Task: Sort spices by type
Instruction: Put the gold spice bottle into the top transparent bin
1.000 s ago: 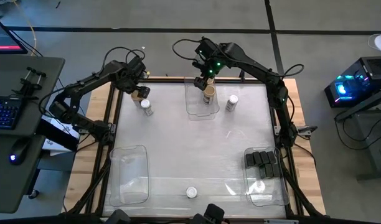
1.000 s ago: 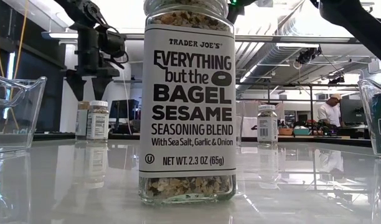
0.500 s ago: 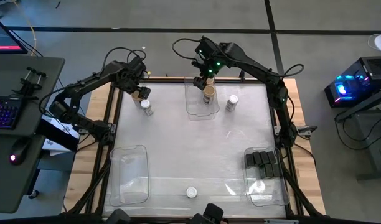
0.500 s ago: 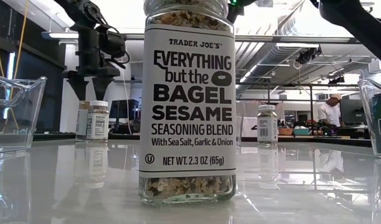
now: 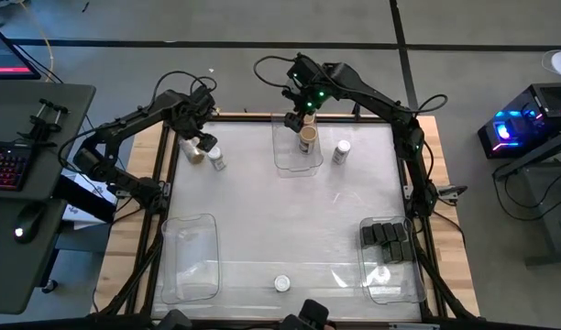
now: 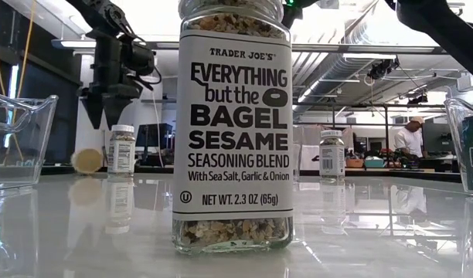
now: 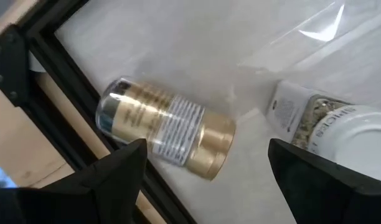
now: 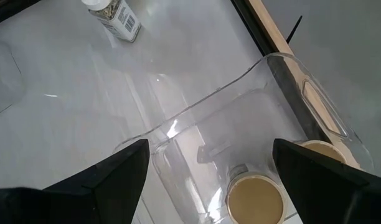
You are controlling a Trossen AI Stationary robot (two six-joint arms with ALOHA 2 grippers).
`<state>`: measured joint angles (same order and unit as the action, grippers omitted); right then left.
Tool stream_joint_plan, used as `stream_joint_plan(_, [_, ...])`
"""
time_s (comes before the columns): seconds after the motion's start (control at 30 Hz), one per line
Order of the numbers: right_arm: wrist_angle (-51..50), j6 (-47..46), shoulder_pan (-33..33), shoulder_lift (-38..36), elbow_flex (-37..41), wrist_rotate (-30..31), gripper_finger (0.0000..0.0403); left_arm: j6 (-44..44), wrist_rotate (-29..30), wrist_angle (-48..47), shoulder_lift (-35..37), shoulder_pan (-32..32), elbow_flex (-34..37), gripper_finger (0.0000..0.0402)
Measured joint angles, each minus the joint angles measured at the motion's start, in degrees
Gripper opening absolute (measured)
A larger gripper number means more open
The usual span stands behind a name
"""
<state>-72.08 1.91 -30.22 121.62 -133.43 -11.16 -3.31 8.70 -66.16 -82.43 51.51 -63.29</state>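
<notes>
A spice jar with a tan lid [image 7: 165, 127] lies on its side at the table's far left, its lid [image 6: 87, 160] facing the near edge. My left gripper [image 7: 206, 186] hangs open above it, pointing down, fingers clear of it [image 5: 200, 134]. Beside it a white-lidded jar [image 5: 216, 159] stands upright. My right gripper [image 8: 206, 186] is open over the far middle bin [image 5: 294, 156], above two tan-lidded jars [image 8: 256, 198] standing inside. Another white-lidded jar [image 5: 342, 151] stands right of that bin. One more [image 5: 281, 283] stands at the near edge.
A clear bin at the near right [image 5: 395, 280] holds several black boxes [image 5: 388, 240]. Another clear bin [image 5: 187, 257] sits at the near left. The black frame rail [image 7: 66, 81] runs close beside the fallen jar. The table's middle is bare.
The tan-lidded jar at the far left has tipped over from upright and now lies on its side, toward the table's left edge. My left gripper has rolled about its own pointing line above it, staying in place and open.
</notes>
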Motion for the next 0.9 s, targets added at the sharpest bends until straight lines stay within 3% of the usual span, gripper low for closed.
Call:
stream_joint_plan(0.5, [0.40,-1.94,0.00,0.00,0.00,0.00,0.0337,0.90,3.13,-1.20,0.10,-0.02,-0.07,0.0323])
stream_joint_plan(0.67, [0.42,-1.95,0.00,0.00,0.00,-0.02,0.0337,8.28,3.91,-0.69,0.17,-0.08,0.65,0.0323])
stream_joint_plan(0.9, [0.97,-1.90,0.00,0.00,0.00,0.00,0.0337,26.00,5.51,-0.12,0.17,-1.65,5.16,0.0323])
